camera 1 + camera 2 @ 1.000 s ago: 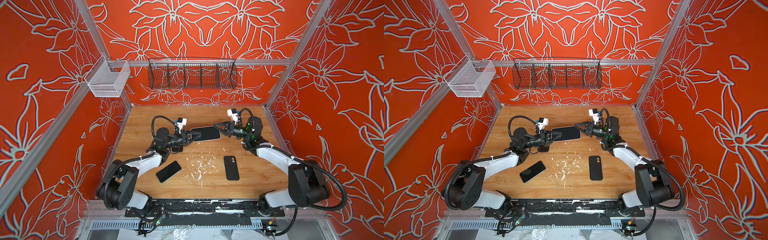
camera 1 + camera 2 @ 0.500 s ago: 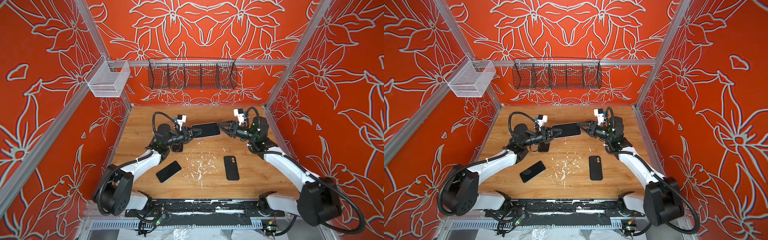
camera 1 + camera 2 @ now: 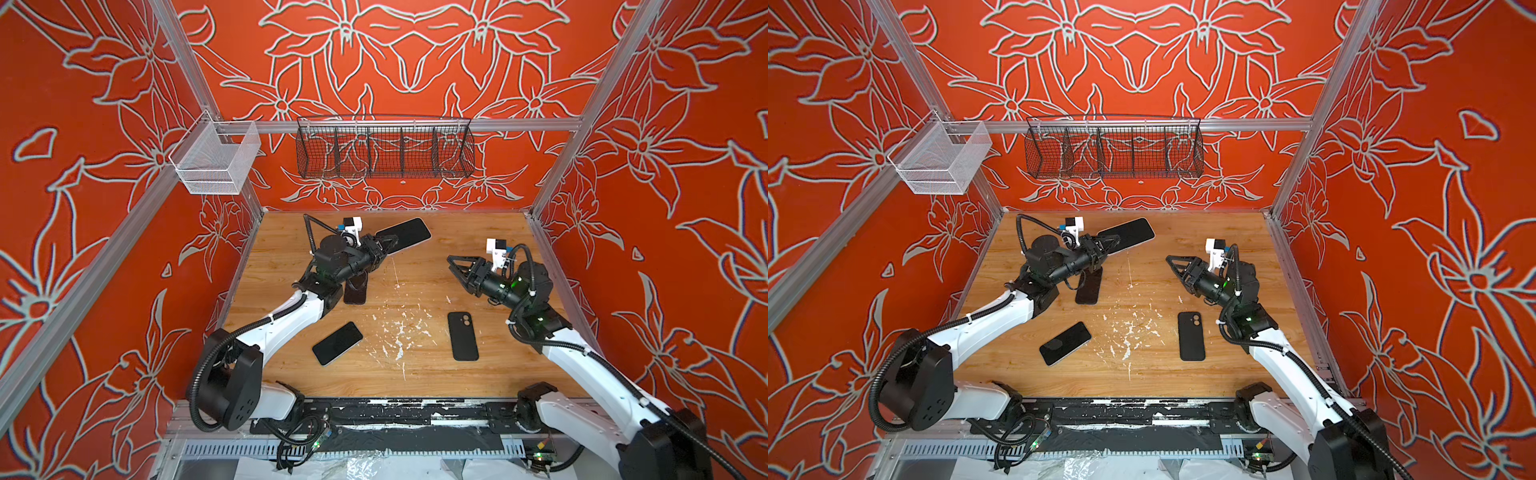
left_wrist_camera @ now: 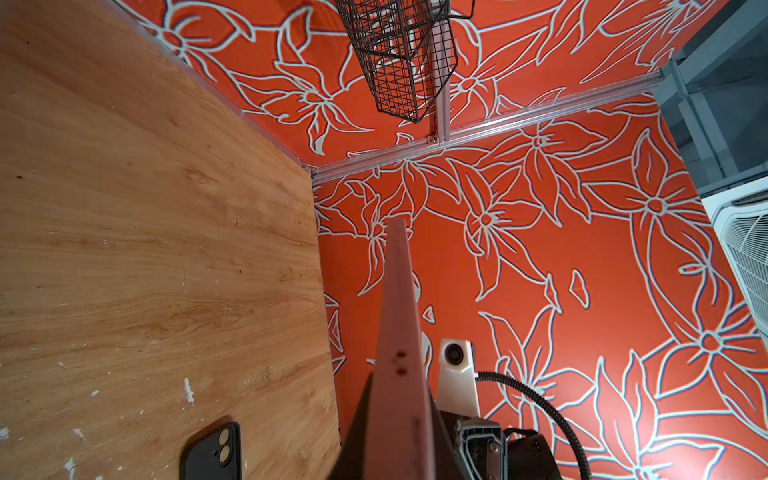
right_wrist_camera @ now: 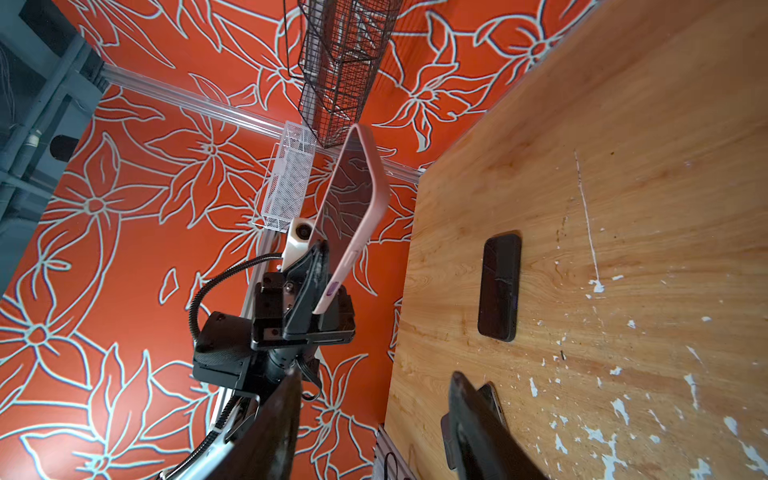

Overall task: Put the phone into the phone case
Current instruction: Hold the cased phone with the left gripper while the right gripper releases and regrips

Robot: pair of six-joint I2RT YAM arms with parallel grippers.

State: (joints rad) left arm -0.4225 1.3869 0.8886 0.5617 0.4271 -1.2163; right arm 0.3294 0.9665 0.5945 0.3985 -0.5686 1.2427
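Left end effector point(image 3: 387, 242) pinches one end of the phone point(image 3: 409, 232).

Black wire basket point(image 3: 384, 147) hanging on red flower wall point(image 3: 415, 54). White mesh basket point(image 3: 214, 164) hanging just beside black basket. Wooden table point(image 3: 478, 232) lying below black basket. White flecks point(image 3: 399, 332) sitting on table, well apart from black basket.

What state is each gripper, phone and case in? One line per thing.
left gripper: shut on pink-edged phone
pink-edged phone: held off the table
right gripper: open, empty
black case: flat on table, back up
dark phone: flat on table, screen up
second dark phone: flat, partly under left arm
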